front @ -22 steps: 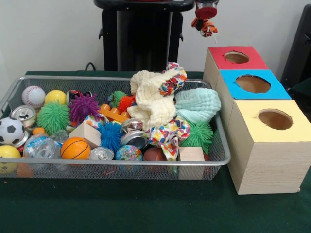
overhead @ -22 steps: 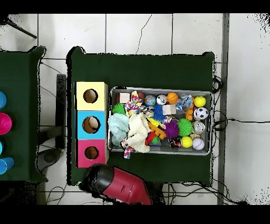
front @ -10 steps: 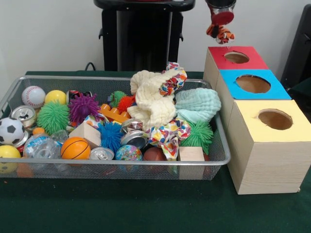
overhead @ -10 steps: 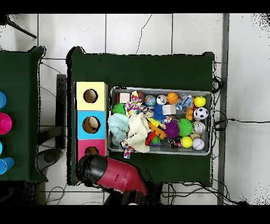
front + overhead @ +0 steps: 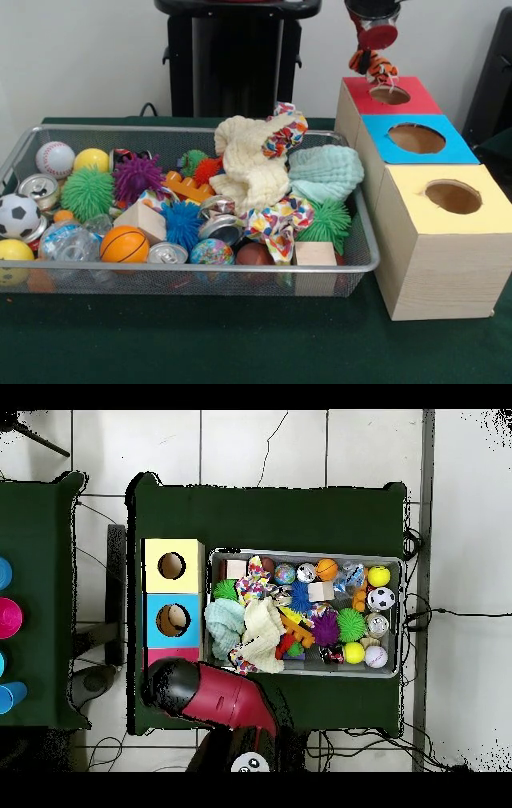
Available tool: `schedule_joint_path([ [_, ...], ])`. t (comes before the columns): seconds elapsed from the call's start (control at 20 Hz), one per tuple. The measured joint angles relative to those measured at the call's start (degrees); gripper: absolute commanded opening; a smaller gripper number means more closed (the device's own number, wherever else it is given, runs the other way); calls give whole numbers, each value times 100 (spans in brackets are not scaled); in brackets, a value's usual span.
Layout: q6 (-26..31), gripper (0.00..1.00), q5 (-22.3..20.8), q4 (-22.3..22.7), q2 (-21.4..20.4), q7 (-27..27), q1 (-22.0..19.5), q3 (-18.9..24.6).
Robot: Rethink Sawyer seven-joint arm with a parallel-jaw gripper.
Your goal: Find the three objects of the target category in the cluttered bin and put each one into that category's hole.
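My gripper (image 5: 373,50) hangs at the top right of the front view, shut on a small orange-and-black striped toy (image 5: 374,66). The toy dangles just above the round hole (image 5: 390,94) of the red box (image 5: 416,104), its lower end close to the hole's rim. In the overhead view the red arm (image 5: 215,696) covers nearly all of the red box, so neither the gripper nor the toy shows there. The wire bin (image 5: 200,268) holds balls, spiky balls, cans, wooden blocks and cloths.
A blue box (image 5: 456,148) and a yellow box (image 5: 480,216) stand in a row in front of the red one, each with a round hole. A cream cloth (image 5: 252,164), a mint cloth (image 5: 326,172) and a patterned cloth (image 5: 276,224) lie piled in the bin's right half.
The gripper has carried the striped toy to the right and lower, from beside the red box to just over its hole. Nothing in the bin moved.
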Motion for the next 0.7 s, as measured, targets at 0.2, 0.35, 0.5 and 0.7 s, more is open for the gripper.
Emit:
schedule_joint_path([
  [0.2,0,0,39,-114,52,0,-27,33],
  [0.35,-1,0,99,-147,143,0,-23,55],
  [0.5,-1,0,114,-152,217,0,31,55],
  [0.7,-1,0,116,-152,296,0,150,55],
])
